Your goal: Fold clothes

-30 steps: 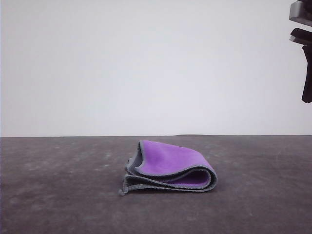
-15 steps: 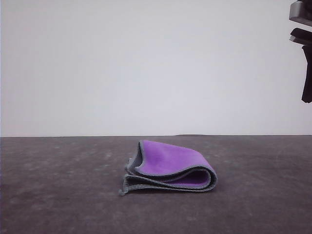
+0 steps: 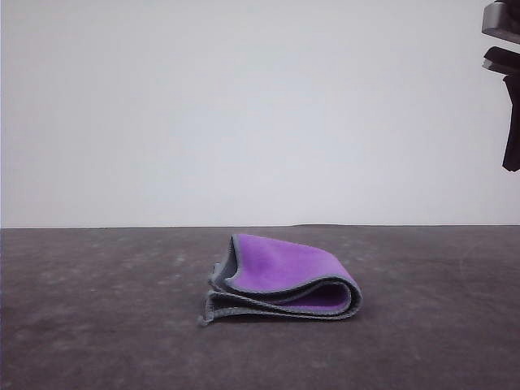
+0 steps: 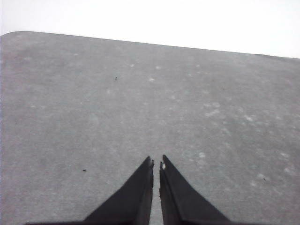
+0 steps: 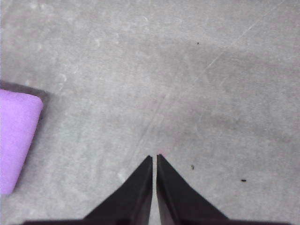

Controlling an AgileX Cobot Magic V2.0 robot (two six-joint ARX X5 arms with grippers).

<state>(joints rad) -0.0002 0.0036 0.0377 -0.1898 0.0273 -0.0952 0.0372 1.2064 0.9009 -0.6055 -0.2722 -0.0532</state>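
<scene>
One folded cloth (image 3: 280,280) on table (image 3: 97,341); two end effectors closed, empty.

The cloth (image 3: 280,280) lies folded on the bench (image 3: 97,341), a little right of the middle in the front view, its rounded fold toward the right and its loose edges toward the left. The right tool (image 5: 154,158) hangs above bare bench to the right of the cloth, well apart from it. The left tool (image 4: 156,162) hangs over bare bench, with the bench's far edge ahead of it.
</scene>
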